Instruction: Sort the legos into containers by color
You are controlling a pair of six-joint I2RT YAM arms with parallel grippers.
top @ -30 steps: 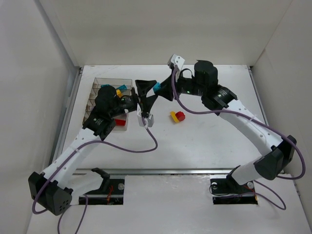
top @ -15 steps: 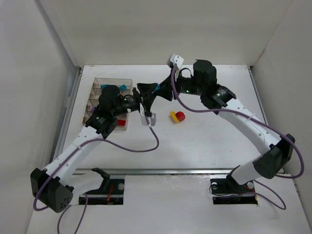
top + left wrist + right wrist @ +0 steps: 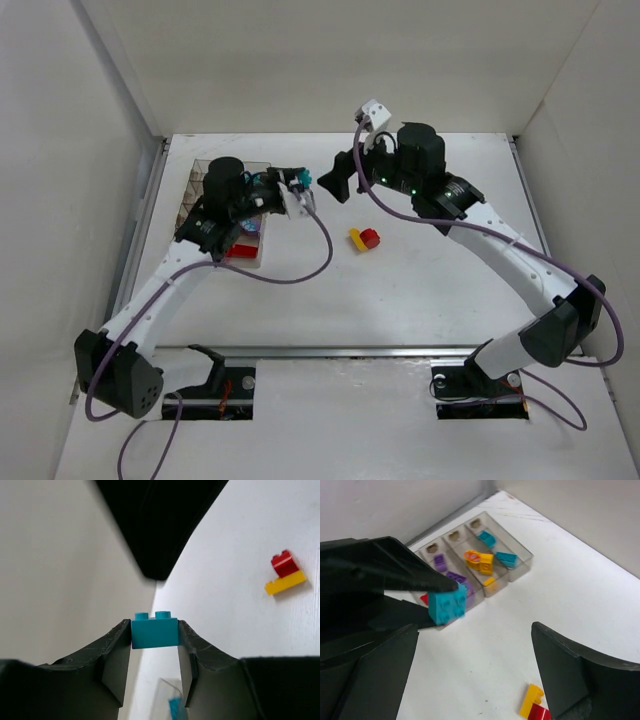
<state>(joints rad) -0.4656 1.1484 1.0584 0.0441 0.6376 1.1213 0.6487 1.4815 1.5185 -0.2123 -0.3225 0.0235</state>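
Left pincer (image 3: pixel 155 639) raised, clamping teal lego (image 3: pixel 155 630), right pincer (image 3: pixel 472 650) gaping wide opposite it

2 black-and-white arms (image 3: pixel 150 310), purple cables (image 3: pixel 300 279)

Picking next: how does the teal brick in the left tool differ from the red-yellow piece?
The teal brick is single, the red-yellow piece two joined. The left tool grips the teal brick; the red-yellow piece lies free on the table. Both are outside the box.
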